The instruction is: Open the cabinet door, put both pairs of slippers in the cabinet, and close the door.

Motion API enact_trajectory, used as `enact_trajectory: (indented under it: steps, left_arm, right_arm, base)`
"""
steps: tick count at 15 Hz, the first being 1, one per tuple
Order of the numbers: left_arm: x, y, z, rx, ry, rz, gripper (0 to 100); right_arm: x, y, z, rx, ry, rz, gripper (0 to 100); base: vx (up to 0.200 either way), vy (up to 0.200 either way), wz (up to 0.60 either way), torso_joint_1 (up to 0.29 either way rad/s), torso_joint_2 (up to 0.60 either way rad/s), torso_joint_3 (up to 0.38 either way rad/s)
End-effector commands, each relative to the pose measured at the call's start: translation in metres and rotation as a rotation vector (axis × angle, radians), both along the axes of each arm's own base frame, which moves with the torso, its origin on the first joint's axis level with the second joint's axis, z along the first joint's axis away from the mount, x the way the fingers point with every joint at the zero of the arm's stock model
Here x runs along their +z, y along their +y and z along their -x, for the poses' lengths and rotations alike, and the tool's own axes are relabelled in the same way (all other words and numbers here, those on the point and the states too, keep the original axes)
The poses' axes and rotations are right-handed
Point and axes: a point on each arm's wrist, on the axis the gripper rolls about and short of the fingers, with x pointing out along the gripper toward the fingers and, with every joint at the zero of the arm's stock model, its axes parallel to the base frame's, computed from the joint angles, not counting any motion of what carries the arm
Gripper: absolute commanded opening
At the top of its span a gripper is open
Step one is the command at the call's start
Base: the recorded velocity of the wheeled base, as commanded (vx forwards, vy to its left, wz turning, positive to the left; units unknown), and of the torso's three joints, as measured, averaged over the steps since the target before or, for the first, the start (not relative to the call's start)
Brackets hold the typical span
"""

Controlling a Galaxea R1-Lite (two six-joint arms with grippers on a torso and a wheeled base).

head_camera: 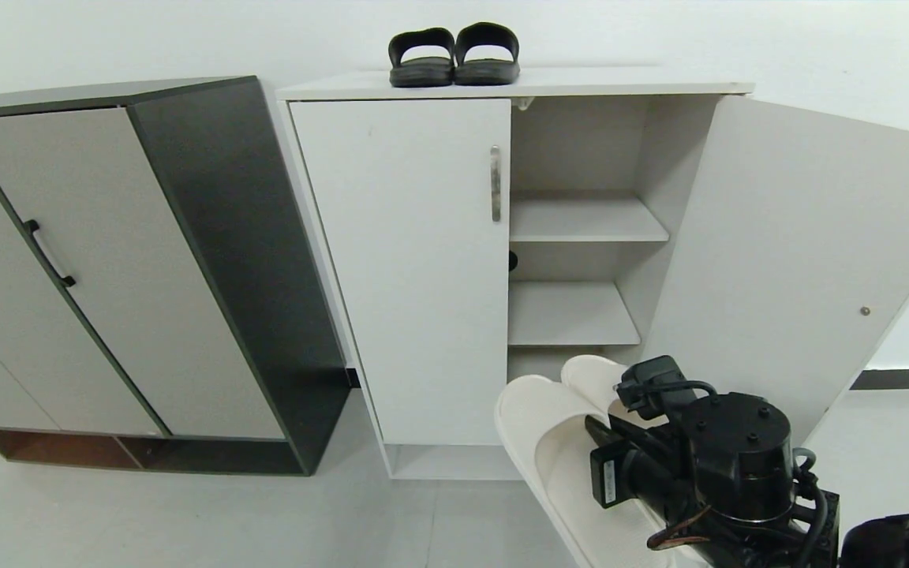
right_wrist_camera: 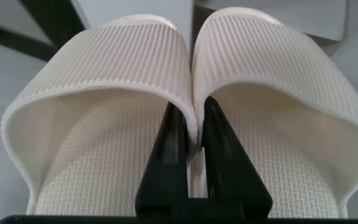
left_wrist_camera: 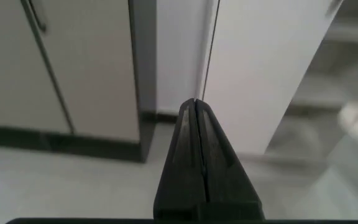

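Right gripper (right_wrist_camera: 193, 134): jaws narrow, pinching the touching inner strap edges of the white slippers (head_camera: 549, 426). The pair is held side by side, toes toward the cabinet (head_camera: 620, 81), low in front of its open right half. Right door (head_camera: 802, 260) is swung wide; left door (head_camera: 403, 260) is closed. Black slippers (head_camera: 454, 55) sit side by side on the cabinet top. Left gripper (left_wrist_camera: 196, 106): jaws pressed together, holding nothing, pointing at the gap between the cabinet and the grey cabinet (head_camera: 107, 260).

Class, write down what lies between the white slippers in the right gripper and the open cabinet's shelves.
Nothing. In the head view the white slippers face the shelves across a bare gap, and the door stands open to one side.
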Motion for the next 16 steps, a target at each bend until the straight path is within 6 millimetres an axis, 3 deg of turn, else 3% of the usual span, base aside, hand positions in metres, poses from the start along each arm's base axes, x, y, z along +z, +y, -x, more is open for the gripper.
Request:
enact_trajectory:
  steps: [1, 4, 6, 10, 13, 16]
  left_arm:
    - [-0.078, -0.002, 0.023, -0.019, -0.036, -0.064, 0]
    - [-0.080, -0.005, 0.024, -0.139, -0.038, -0.050, 0]
    - [-0.085, -0.003, 0.023, -0.078, 0.033, -0.058, 0]
    - [-0.084, -0.004, 0.024, -0.095, 0.006, -0.061, 0]
    - [-0.084, -0.004, 0.024, -0.097, 0.004, -0.055, 0]
    - [-0.084, -0.004, 0.024, -0.095, 0.004, -0.052, 0]
  right_arm:
    - [-0.001, 0.000, 0.001, 0.003, 0.003, 0.003, 0]
    - [-0.002, 0.000, 0.001, 0.003, 0.004, 0.005, 0]
    - [-0.002, 0.001, 0.001, 0.005, 0.005, 0.003, 0]
    - [0.001, 0.003, -0.001, -0.002, -0.006, 0.001, 0]
    - [0.011, 0.018, -0.016, -0.072, -0.060, -0.039, 0]
    - [0.004, 0.029, -0.029, -0.189, -0.082, -0.018, 0]
  base:
    - [0.000, 0.000, 0.00, 0.000, 0.00, 0.000]
    - [0.000, 0.000, 0.00, 0.000, 0.00, 0.000]
    - [0.000, 0.000, 0.00, 0.000, 0.00, 0.000]
    - [0.000, 0.000, 0.00, 0.000, 0.00, 0.000]
    - [0.000, 0.000, 0.00, 0.000, 0.00, 0.000]
    - [0.000, 0.000, 0.00, 0.000, 0.00, 0.000]
